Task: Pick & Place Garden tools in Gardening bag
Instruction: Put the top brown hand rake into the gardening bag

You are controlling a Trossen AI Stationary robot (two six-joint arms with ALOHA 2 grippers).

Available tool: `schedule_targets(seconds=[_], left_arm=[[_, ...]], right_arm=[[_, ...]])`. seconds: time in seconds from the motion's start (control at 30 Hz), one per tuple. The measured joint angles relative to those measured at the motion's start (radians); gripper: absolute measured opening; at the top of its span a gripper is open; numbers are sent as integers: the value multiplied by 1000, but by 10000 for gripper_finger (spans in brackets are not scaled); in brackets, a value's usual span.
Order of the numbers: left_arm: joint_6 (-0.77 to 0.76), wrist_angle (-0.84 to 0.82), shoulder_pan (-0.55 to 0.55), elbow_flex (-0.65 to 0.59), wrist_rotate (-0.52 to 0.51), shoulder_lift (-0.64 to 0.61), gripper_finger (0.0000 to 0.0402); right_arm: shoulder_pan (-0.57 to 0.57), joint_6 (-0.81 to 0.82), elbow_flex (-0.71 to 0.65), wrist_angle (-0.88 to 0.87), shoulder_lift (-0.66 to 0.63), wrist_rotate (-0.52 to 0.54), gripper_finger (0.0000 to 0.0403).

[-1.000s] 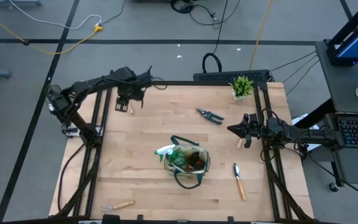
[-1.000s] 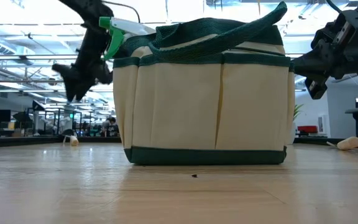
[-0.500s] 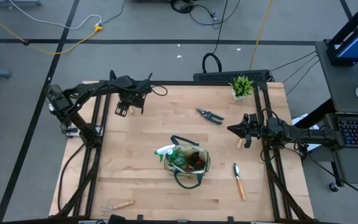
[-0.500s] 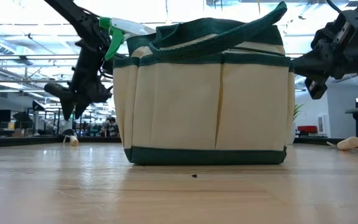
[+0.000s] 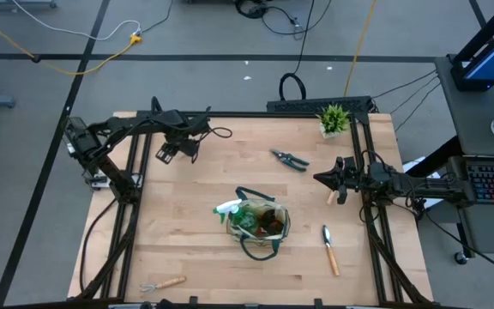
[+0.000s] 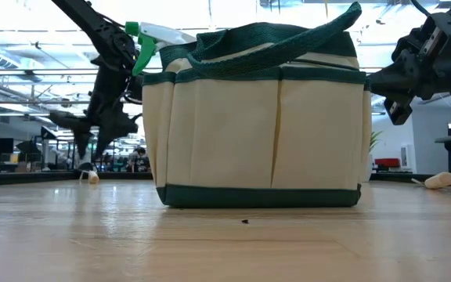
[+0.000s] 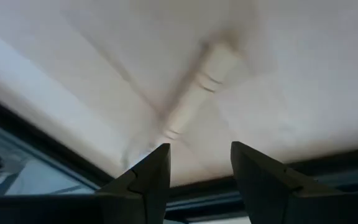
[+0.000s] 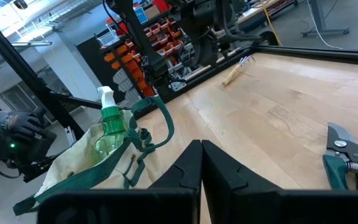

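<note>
— Where's the bag?
— I see the gardening bag (image 5: 258, 223) mid-table, beige with green trim; spray bottle (image 5: 230, 209) poking out.
— Grippers?
— Left gripper (image 7: 199, 163) fingers apart over a wooden handle (image 7: 197, 87), which my wrist camera shows; right gripper (image 5: 322, 178) closed, near the pruning shears (image 5: 291, 159); trowel (image 5: 328, 248) beside the bag.

My fingers (image 7: 143, 186) stand apart over the pale table (image 7: 303, 81); a wooden handle (image 7: 197, 87) lies ahead at twelve o'clock, untouched and blurred
</note>
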Motion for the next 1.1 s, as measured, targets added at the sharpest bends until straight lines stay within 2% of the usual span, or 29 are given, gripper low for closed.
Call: schedule_targets(seconds=[0.43,0.6,0.7,0.93,1.1], left_arm=[[194,78,9,-69,-34,0,175],[151,160,9,-104,-118,0,175],[141,198,9,-114,-116,0,175],[226,215,15,-156,-95,0,175],[200,268,32,-171,-109,-2,175]], right_arm=[[0,1,0,0,0,0,0],[0,1,0,0,0,0,0],[0,1,0,0,0,0,0],[0,2,0,0,0,0,0],[0,2,0,0,0,0,0]])
